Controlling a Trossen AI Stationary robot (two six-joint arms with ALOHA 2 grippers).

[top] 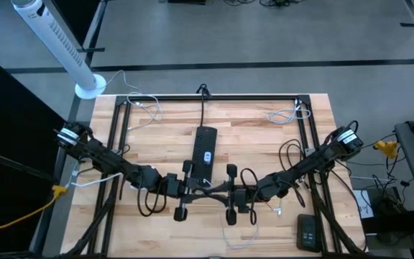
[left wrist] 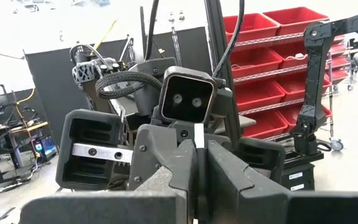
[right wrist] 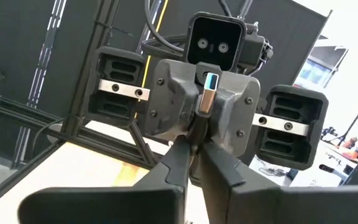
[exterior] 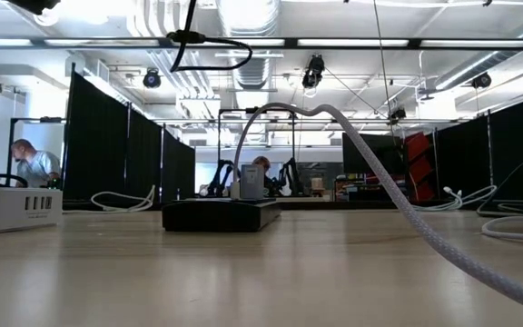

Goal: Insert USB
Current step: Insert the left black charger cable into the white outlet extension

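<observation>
A silver USB plug point(right wrist: 207, 99) with a blue tip stands upright between my two grippers, which meet nose to nose above the table's near middle. My left gripper point(top: 198, 188) is shut on it. My right gripper point(right wrist: 194, 144), facing it, is shut at the plug's lower end. In the left wrist view the plug shows edge-on as a thin pale strip point(left wrist: 199, 135). A black power strip point(top: 205, 147) lies flat on the table just beyond the grippers. A white braided cable point(exterior: 407, 213) arches over the tabletop in the low view. My left gripper pinches the plug's flat sides point(right wrist: 205, 113) between its two fingers, coming level from the table's left. The plug stands upright with its blue tip above the fingers, lifted clear of the table. My right gripper comes level from the table's right, and its fingertips point(right wrist: 180, 149) close at the plug's lower end point(right wrist: 201, 127). The fingers themselves hide the place of contact.
A black metal frame point(top: 124, 122) rims the wooden table. Loose white cables lie at the far corners point(top: 287, 114) and by the near edge point(top: 244, 232). A black box point(top: 307, 232) sits at the near right. A pale box with ports point(exterior: 12, 209) shows in the low view.
</observation>
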